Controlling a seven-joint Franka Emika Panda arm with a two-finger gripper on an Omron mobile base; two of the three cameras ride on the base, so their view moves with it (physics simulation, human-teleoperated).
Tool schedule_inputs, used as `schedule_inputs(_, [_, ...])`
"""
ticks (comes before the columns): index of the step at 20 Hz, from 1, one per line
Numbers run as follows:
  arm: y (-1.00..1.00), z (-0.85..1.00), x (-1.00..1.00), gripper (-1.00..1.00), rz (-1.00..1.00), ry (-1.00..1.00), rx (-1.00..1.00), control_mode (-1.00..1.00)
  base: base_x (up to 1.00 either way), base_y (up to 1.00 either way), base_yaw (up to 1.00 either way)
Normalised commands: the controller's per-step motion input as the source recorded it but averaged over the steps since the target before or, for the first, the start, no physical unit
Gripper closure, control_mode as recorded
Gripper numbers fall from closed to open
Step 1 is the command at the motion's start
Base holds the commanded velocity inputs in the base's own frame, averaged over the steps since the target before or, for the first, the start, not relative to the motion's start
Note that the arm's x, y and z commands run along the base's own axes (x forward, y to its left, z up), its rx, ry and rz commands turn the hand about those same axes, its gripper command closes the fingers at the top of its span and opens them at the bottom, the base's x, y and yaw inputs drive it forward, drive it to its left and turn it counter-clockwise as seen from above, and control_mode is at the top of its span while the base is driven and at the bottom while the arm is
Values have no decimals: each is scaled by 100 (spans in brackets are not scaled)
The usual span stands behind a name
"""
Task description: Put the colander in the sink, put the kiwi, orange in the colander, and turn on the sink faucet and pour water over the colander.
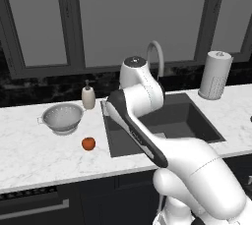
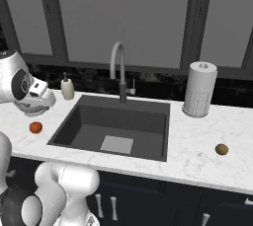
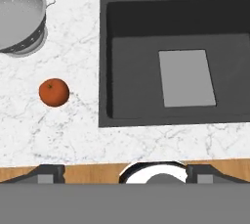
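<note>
The silver perforated colander (image 1: 61,117) (image 3: 19,17) stands upright on the marble counter left of the sink (image 1: 197,121) (image 2: 113,121) (image 3: 132,71). The red-orange orange (image 1: 88,143) (image 2: 35,127) (image 3: 53,92) lies on the counter between the colander and the sink's left rim. A brown kiwi (image 2: 222,149) rests on the counter right of the sink. The grey gooseneck faucet (image 1: 156,54) (image 2: 118,69) rises behind the basin with no water running. My gripper (image 3: 126,173) hangs open and holds nothing, high over the counter's front edge, looking down on the orange and the sink.
A beige soap dispenser (image 1: 88,96) (image 2: 67,88) stands behind the sink's left corner. A white paper towel roll (image 1: 215,75) (image 2: 199,89) stands at the back right. A light grey plate (image 2: 117,144) (image 3: 187,78) lies on the basin floor. Windows run behind the counter.
</note>
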Motion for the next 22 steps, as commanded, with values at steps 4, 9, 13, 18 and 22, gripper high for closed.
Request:
schedule_inputs(4, [30, -5, 24, -100, -14, 0, 4, -100, 0, 0, 0])
schedule_inputs(9, [21, -7, 27, -100, -13, 0, 8, -100, 0, 0, 0])
schedule_inputs(13, [28, -1, 27, -100, -13, 0, 8, -100, 0, 0, 0])
schedule_inputs(18, [26, -5, 5, -100, -7, 6, 5, -100, 0, 0, 0])
schedule_inputs(22, [29, -26, 0, -100, 0, 7, 5, -100, 0, 0, 0])
